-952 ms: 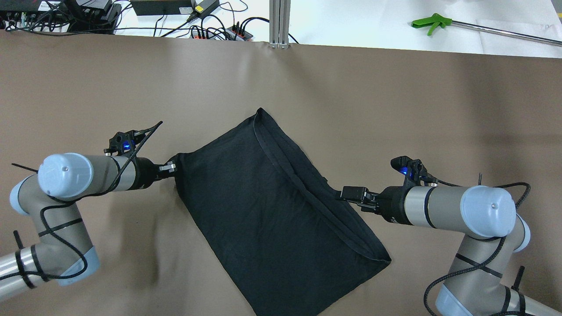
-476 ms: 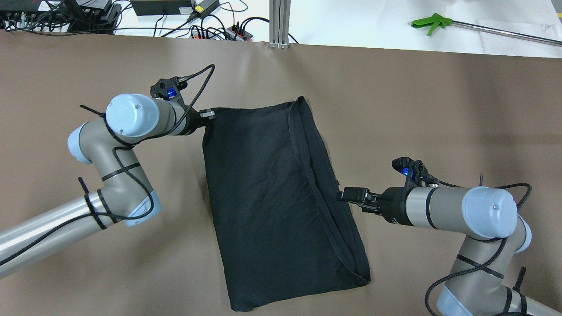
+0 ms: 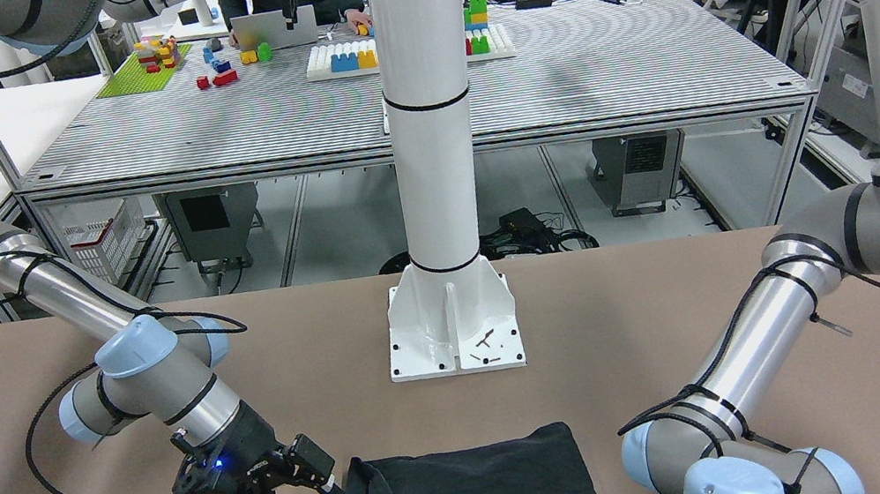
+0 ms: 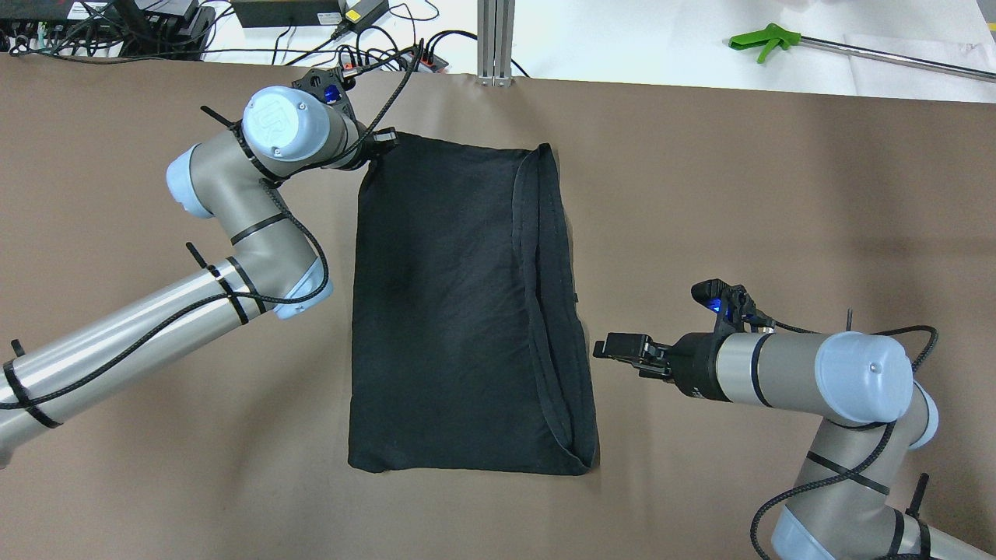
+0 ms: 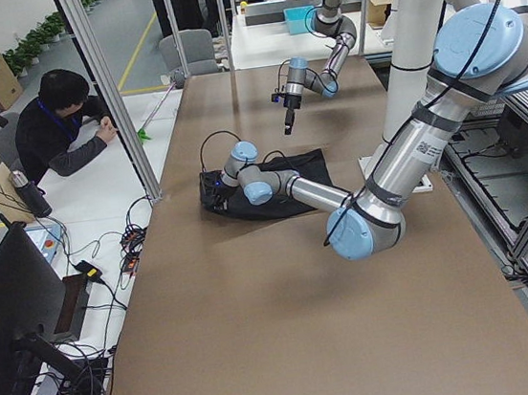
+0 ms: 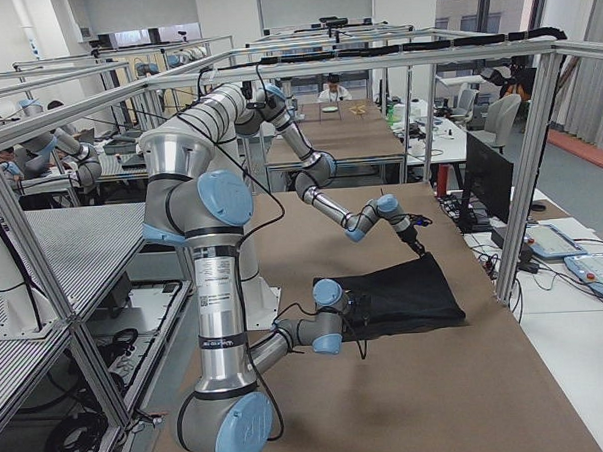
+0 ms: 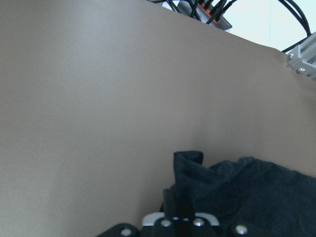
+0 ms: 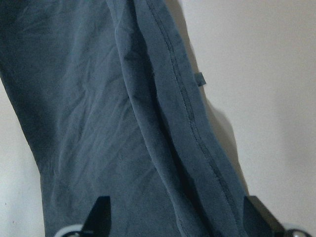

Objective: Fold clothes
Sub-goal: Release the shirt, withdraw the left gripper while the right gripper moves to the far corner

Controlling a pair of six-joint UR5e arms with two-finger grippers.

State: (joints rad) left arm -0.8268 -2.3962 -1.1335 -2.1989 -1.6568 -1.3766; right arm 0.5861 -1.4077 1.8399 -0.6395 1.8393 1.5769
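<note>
Pinching clothes corner, left gripper.

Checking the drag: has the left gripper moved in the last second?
Yes. The left gripper, gripping the black garment, swung up the overhead view toward the metal post.

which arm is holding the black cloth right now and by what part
The left tool pinches the black garment by its far left corner; the right tool is open, holding nothing.
</note>
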